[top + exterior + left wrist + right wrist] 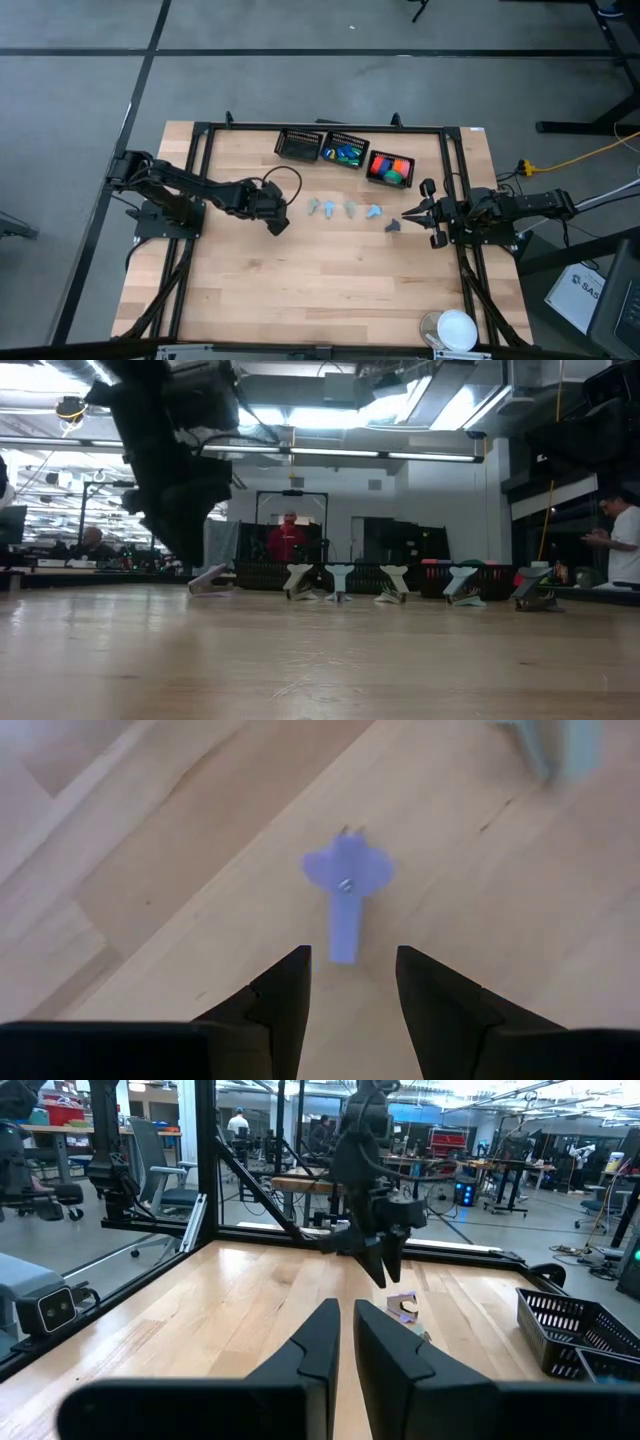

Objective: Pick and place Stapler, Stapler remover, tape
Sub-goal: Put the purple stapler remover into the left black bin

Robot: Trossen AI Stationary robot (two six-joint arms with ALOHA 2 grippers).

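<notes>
My left gripper (280, 224) hangs open, pointing steeply down, just over a lavender claw-shaped stapler remover (345, 898) that rests on the wood left of a row of several pastel removers (345, 208). Its fingers stand near that piece without touching it. The staplers (345, 153), small blue, green and yellow pieces, lie in the middle black basket. Red, orange, blue and green rolls of tape fill the right basket. The left basket (299, 144) shows nothing inside. My right gripper (412, 213) waits shut and level at the table's right side, beside a grey remover (393, 226).
A black frame (205, 180) runs around the work area, and the baskets stand along its far rail. A white round object (457, 329) sits at the near right corner. Bare wood lies toward the near edge. People stand in the room beyond the table.
</notes>
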